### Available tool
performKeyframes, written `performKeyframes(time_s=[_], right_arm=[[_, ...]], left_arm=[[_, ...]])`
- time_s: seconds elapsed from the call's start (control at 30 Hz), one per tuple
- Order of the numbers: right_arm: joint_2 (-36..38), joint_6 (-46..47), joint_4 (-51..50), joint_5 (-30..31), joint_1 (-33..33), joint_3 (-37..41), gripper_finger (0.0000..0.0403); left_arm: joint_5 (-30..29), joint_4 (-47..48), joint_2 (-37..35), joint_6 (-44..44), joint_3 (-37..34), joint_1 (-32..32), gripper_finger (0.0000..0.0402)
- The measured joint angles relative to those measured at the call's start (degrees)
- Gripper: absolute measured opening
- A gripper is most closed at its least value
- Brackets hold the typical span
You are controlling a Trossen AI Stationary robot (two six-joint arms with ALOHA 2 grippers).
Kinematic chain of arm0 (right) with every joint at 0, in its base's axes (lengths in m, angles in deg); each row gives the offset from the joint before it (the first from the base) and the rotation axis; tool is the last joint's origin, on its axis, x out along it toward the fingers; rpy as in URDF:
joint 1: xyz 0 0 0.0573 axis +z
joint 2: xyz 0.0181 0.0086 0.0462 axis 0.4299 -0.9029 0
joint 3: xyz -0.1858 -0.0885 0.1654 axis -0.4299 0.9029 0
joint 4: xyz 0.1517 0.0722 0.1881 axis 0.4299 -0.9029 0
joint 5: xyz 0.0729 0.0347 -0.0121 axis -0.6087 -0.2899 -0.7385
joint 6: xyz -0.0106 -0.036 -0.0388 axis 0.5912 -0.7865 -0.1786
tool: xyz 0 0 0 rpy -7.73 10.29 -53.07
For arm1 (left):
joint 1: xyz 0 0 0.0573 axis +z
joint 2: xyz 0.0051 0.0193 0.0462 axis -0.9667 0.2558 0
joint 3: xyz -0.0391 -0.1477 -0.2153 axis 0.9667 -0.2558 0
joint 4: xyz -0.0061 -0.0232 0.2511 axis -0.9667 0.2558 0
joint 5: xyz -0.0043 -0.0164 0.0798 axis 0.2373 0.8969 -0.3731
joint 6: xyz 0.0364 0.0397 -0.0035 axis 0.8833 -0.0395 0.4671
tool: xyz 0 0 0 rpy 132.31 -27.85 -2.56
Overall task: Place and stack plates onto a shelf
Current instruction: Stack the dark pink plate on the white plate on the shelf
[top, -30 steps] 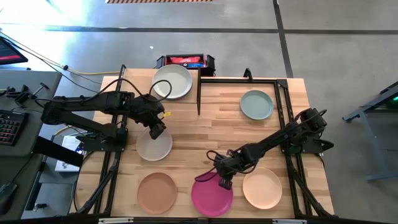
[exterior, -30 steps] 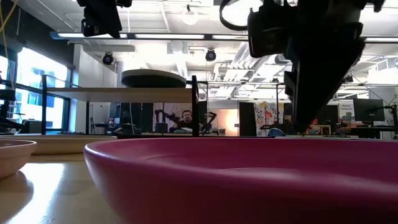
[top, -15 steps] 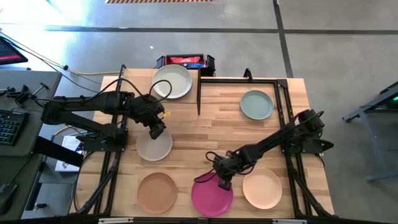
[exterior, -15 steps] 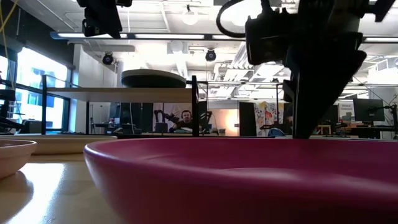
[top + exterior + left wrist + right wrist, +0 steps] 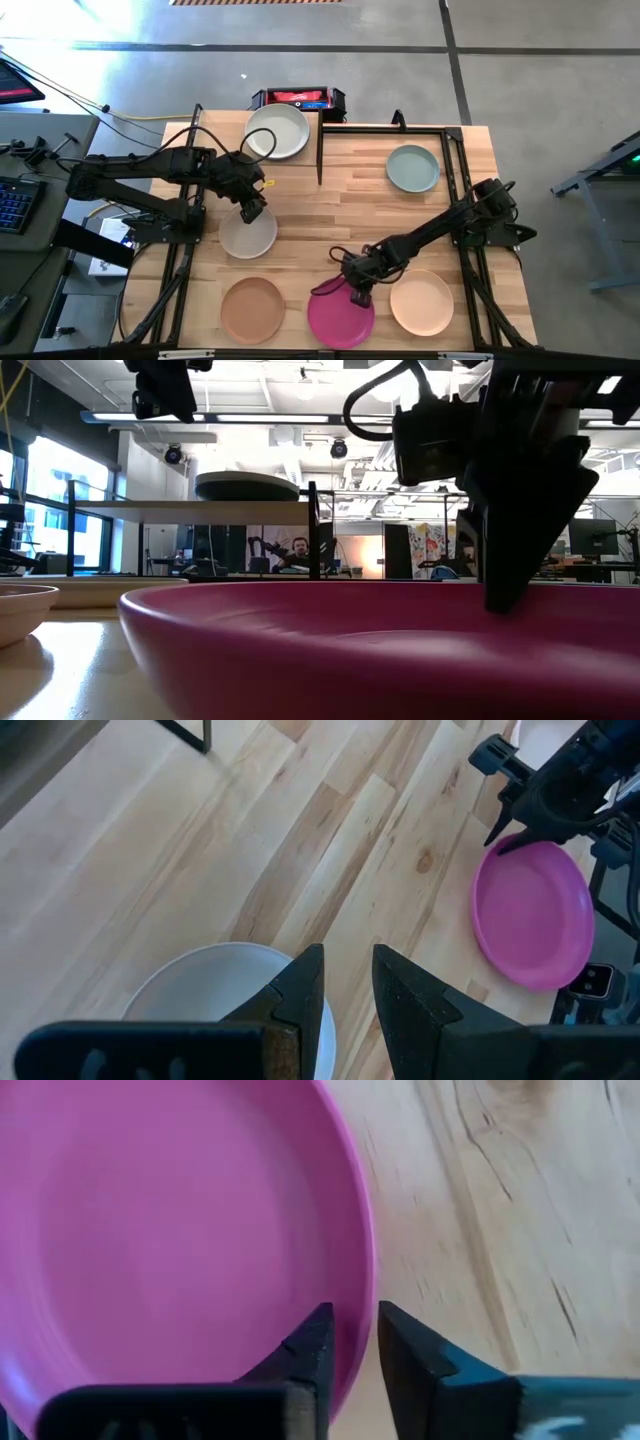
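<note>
My right gripper (image 5: pixel 358 296) is down at the far rim of the magenta plate (image 5: pixel 340 318), near the table's near edge. It is closing on that rim. My left gripper (image 5: pixel 252 211) hangs above the far rim of the off-white plate (image 5: pixel 245 236). Its fingers (image 5: pixel 300 990) are a narrow gap apart and touch nothing. A white plate (image 5: pixel 278 131) rests flat on the raised shelf (image 5: pixel 190 510) at the far left. The tan plate (image 5: pixel 252 308), peach plate (image 5: pixel 421 302) and pale green plate (image 5: pixel 413 168) lie flat on the table. My right gripper (image 5: pixel 352 1320) is closing on the magenta plate's far rim (image 5: pixel 365 1280), with one finger (image 5: pixel 310 1350) inside the dish and the other (image 5: pixel 410 1355) outside it. The fingers come from above, pointing down. The plate has not left the table.
A thin black frame (image 5: pixel 320 150) stands upright beside the shelf and runs along the table's far right part. A red and black box (image 5: pixel 297 98) sits beyond the far edge. A person (image 5: pixel 297 550) sits in the room behind. Bare wood lies mid-table (image 5: pixel 340 210).
My right gripper has moved slightly toward the table's near edge and lower, into the magenta plate's far rim. The plate has shifted a little toward the near edge with it.
</note>
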Motion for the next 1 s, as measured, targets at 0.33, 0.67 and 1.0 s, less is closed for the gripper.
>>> performKeyframes(time_s=[0.33, 0.67, 1.0], right_arm=[[0.39, 0.87, -1.69, -0.60, -1.12, -0.07, 0.0002], [5.82, -2.24, -6.33, -0.26, -6.79, -0.07, 0.0000], [15.15, -7.09, -10.05, 0.28, -16.07, -0.07, 0.0000]], left_arm=[[-0.35, 0.00, 0.00, 0.00, 0.00, 0.00, 0.0078], [-1.58, -0.02, 0.00, 0.00, 0.00, 0.02, 0.0078], [-13.99, -0.03, 0.00, 0.00, 0.00, 2.83, 0.0078]])
